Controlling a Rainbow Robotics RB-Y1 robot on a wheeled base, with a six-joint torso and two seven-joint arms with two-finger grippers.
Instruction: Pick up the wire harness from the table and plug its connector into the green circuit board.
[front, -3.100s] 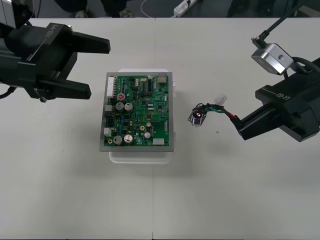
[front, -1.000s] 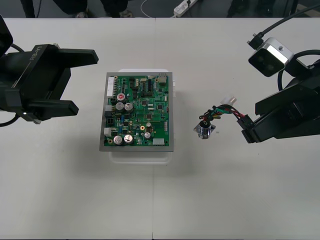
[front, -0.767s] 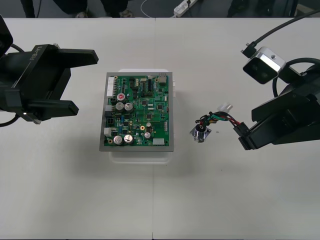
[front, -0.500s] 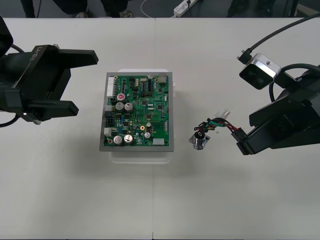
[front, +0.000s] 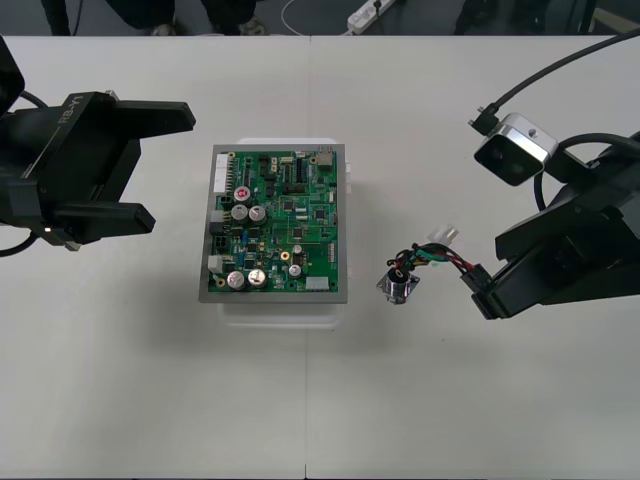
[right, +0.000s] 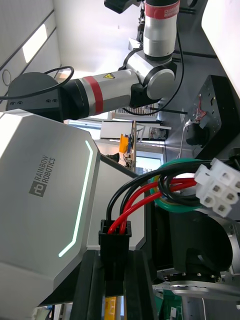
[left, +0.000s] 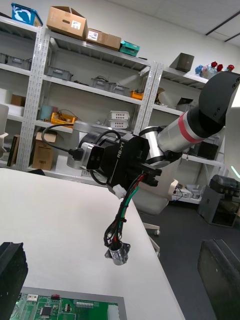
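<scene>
Right claw (front: 481, 291) has lifted the harness (front: 430, 258) off the table (front: 420, 400) since three seconds back and drifted toward the robot's edge. Left claw (front: 172, 167) backed off a little from the board (front: 278, 222).

State now:
- Right claw is clamped on the black plug (right: 115, 244), with a finger (right: 90, 287) tight on either side. The wires run out of the plug, away from the claw.
- The white connector (front: 444, 237) and round metal socket (front: 397, 289) dangle free. In the left wrist view the socket hangs clear of the table.
- The harness sits right of the board, near it but not touching. Nothing is plugged in.
- Left claw is spread wide and holds nothing, hovering left of the board.

Step, as I read it: pickup is done and the carry to the board is under way.

Next move needs the plug brought over the board, squared to its mating header and pushed home. I can't tell from here which header that is. The plug's mating end looks buried between the fingers, so a regrip or a handover to the left claw may be needed first. Watch that the dangling socket doesn't snag the tall parts on the board.
</scene>
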